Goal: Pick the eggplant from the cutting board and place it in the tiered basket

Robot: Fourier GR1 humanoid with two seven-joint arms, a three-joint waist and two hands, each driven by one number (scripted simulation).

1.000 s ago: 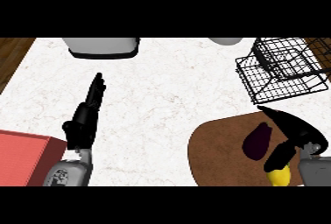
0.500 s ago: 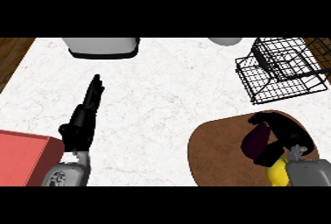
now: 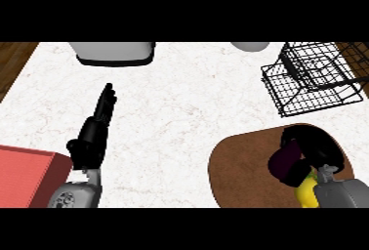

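The right hand is curling over the dark purple eggplant on the round brown cutting board at four o'clock. A yellow item is lying just beside the eggplant at five o'clock. The black wire tiered basket is standing at two o'clock. The left hand is resting at eight o'clock, fingers straight, beside a red block. A grey appliance is sitting at eleven o'clock on the white marble counter.
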